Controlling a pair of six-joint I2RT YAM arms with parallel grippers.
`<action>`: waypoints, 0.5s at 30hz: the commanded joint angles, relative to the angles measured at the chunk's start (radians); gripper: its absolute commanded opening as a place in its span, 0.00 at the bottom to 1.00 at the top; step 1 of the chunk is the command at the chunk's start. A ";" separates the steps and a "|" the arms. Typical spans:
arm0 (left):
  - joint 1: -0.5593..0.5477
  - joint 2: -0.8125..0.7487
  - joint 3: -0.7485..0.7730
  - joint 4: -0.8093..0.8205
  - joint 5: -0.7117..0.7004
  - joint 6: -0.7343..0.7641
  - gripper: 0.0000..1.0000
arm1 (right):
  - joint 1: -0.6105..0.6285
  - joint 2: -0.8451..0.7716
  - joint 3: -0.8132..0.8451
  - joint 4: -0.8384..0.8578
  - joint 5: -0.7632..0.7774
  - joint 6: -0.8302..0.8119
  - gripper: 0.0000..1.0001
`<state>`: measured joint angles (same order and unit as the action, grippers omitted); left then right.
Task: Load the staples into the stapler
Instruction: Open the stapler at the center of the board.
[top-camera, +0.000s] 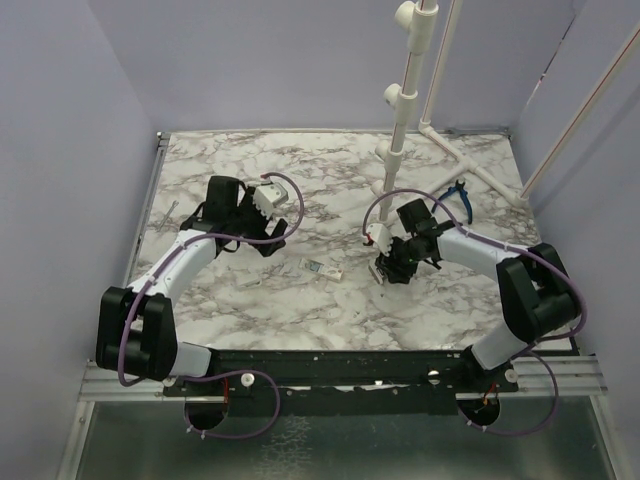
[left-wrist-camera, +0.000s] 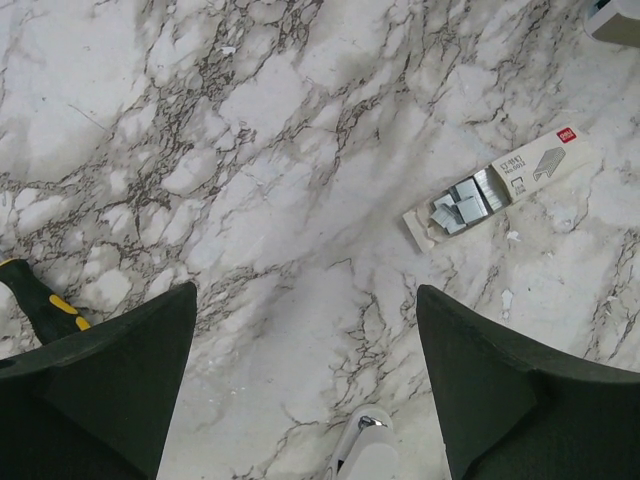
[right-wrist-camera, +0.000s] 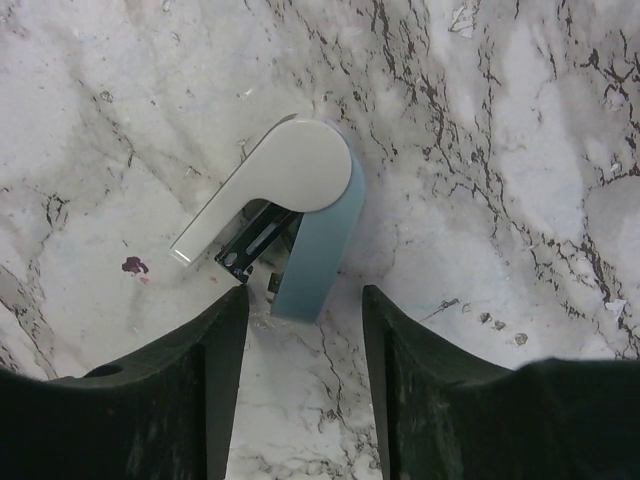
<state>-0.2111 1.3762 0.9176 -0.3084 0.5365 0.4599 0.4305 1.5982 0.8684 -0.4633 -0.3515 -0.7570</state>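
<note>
The right end effector (right-wrist-camera: 305, 296) is open and holds nothing. Its two fingers (right-wrist-camera: 190, 400) stand apart on either side of the near end of the stapler (right-wrist-camera: 290, 200), without visibly pressing on it. The stapler lies on the bench (right-wrist-camera: 520, 150) just ahead of the tips. It is swung open: the white top is angled away to the left of the teal base, and the dark channel shows between them. No silvery strip can be seen in that channel, so it looks unloaded, though part of it is in shadow.

The left end effector (left-wrist-camera: 305, 292) is also open, jaws wide, with only bare bench and part of a white object between them. Ahead of it and to its right lie the staples (left-wrist-camera: 462, 203), a small cluster of grey strips at the torn end of their box (left-wrist-camera: 545, 160), well clear of the fingertips. A black-and-yellow handle (left-wrist-camera: 40, 305) pokes in just outside the left finger.

Judged from this, the task is at an early stage. The stapler is open and ready to receive, which is the only step that looks done. A strip has yet to be picked from the box, carried across to the stapler, seated in the channel, and the top then closed.
</note>
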 joint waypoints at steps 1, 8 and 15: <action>-0.001 -0.026 -0.048 0.048 0.074 0.060 0.91 | -0.003 0.039 0.008 0.021 -0.037 -0.016 0.45; -0.003 -0.030 -0.084 0.096 0.178 0.059 0.89 | -0.002 0.031 0.020 0.053 -0.019 -0.040 0.18; -0.034 -0.002 -0.117 0.215 0.239 -0.066 0.88 | -0.003 -0.061 0.026 0.135 -0.079 0.058 0.02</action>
<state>-0.2188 1.3678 0.8120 -0.1936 0.6868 0.4725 0.4305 1.6066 0.8791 -0.4236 -0.3851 -0.7616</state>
